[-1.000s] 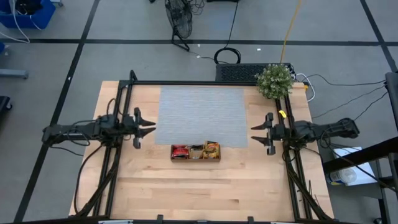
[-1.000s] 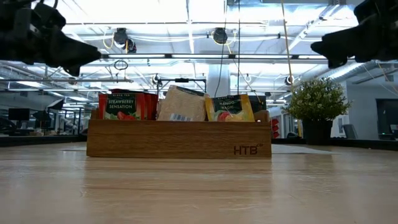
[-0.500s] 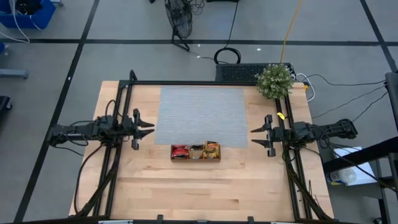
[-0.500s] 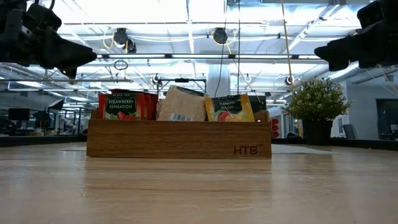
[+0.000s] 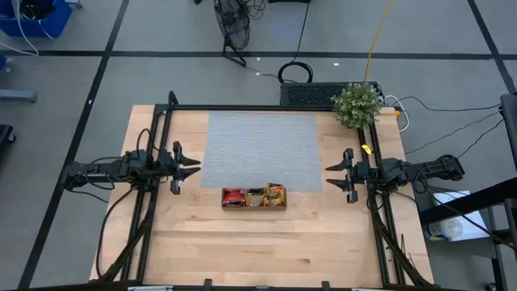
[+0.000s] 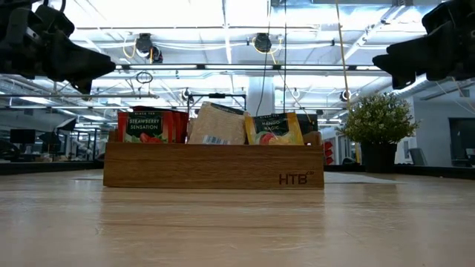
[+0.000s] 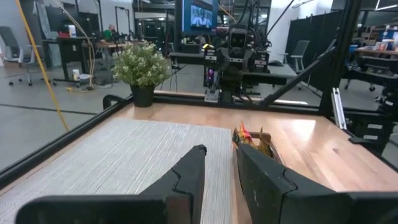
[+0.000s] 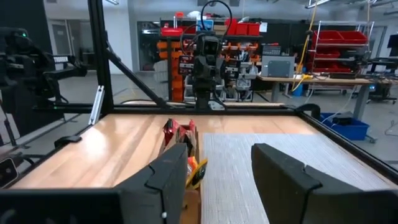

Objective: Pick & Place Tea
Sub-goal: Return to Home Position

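Observation:
The tea packets stand on edge in a long wooden tray (image 5: 254,204) at the table's middle, just near of a grey mat (image 5: 262,149). From the low view, red packets (image 6: 146,126) fill the left compartment, a pale grey one (image 6: 217,124) leans in the middle, and yellow ones (image 6: 272,129) fill the right. My left gripper (image 5: 198,166) hovers open at the table's left side, pointing level toward the tray. My right gripper (image 5: 329,177) hovers open at the right side, facing it. Both are well above the table and a short way from the tray; nothing sits between their fingers (image 7: 193,168) (image 8: 168,174).
A potted plant (image 5: 356,105) stands at the table's far right corner. A black frame (image 5: 266,107) runs along the table's far, left and right sides. Bare wood (image 5: 266,250) lies near of the tray.
My right gripper has sunk a little, still level and open. The tray and packets have not moved.

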Robot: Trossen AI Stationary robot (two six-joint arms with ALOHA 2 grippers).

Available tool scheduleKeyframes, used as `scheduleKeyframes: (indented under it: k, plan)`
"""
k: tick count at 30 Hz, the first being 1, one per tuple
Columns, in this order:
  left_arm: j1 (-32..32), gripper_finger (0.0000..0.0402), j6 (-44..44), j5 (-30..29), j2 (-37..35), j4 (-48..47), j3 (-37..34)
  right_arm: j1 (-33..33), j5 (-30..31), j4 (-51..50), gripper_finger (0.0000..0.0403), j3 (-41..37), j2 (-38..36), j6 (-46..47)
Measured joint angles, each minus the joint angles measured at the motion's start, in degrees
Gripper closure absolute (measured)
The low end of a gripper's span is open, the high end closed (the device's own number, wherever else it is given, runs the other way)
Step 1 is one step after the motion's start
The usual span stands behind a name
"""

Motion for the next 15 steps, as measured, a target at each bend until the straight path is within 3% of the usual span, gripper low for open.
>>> scheduleKeyframes:
  k: [15]
  plan:
    - [0.0, 0.03, 0.17, 0.03, 0.0, 0.02, 0.01, 0.0, 0.15, 1.77, 0.0238, -0.09, -0.02, 0.27]
